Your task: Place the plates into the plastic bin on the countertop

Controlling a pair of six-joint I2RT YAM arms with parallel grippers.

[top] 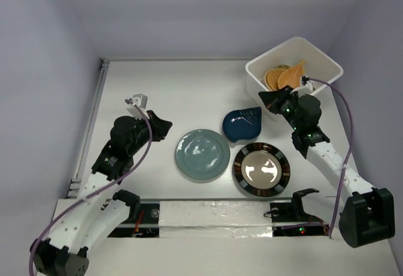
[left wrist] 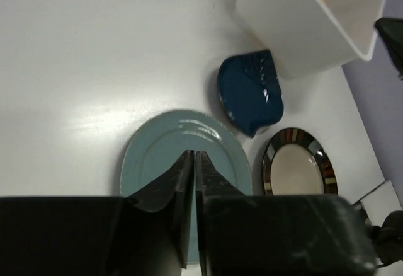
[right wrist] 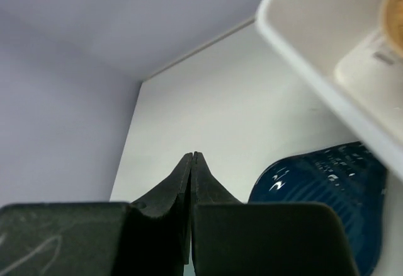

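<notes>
The white plastic bin [top: 321, 65] stands at the far right and holds an orange leaf-shaped plate [top: 292, 74] and an orange woven plate [top: 274, 77]. On the countertop [top: 182, 93] lie a dark-blue leaf-shaped plate [top: 242, 123], a grey-blue round plate [top: 201, 154] and a black-rimmed white-centred plate [top: 261, 169]. My left gripper [top: 165, 126] is shut and empty, left of the grey-blue plate [left wrist: 157, 156]. My right gripper [top: 269, 99] is shut and empty, beside the bin's near-left corner, above the dark-blue plate [right wrist: 327, 175]. A yellow-green plate partly shows behind the orange plates in the bin.
A metal rail [top: 90, 121] runs along the countertop's left edge. Walls close in on the left, back and right. The bin [left wrist: 302, 24] and both nearer plates [left wrist: 296, 169] also show in the left wrist view.
</notes>
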